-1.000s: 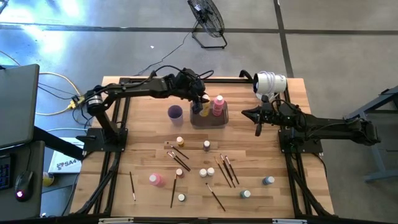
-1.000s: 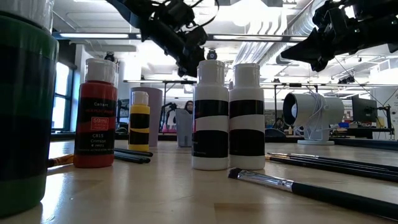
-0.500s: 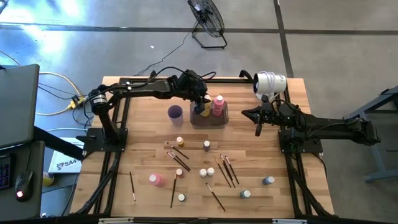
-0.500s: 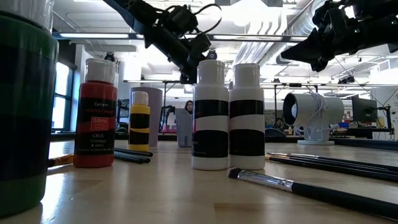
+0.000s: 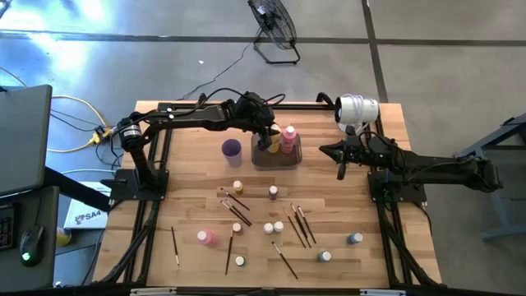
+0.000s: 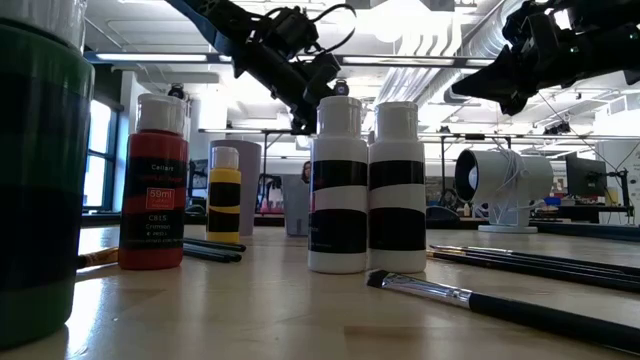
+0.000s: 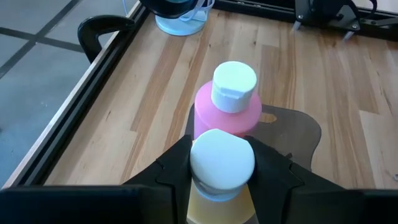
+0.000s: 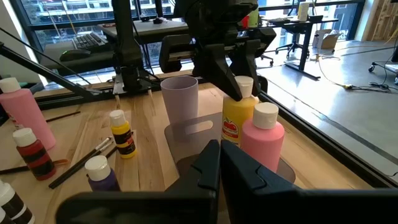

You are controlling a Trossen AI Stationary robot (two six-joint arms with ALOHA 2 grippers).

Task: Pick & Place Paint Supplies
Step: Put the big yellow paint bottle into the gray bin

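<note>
Yellow-orange bottle point(image 7: 221, 180) — gripped by the left hand point(image 7: 222, 163) beside the pink bottle point(image 7: 228, 109) — apparently inside the tray point(image 7: 298, 127).

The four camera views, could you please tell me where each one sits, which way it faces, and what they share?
High view: overhead, straight down on the table; both arms show.
Low view: at tabletop height, level across the table past striped bottles; arms enter from above.
Left wrist view: on the left arm, looking down at the left gripper shut on the yellow bottle beside the pink bottle.
Right wrist view: on the right arm, facing across the table; the right gripper shows.
Shared: both wrist views show the two bottles in the tray.
</note>
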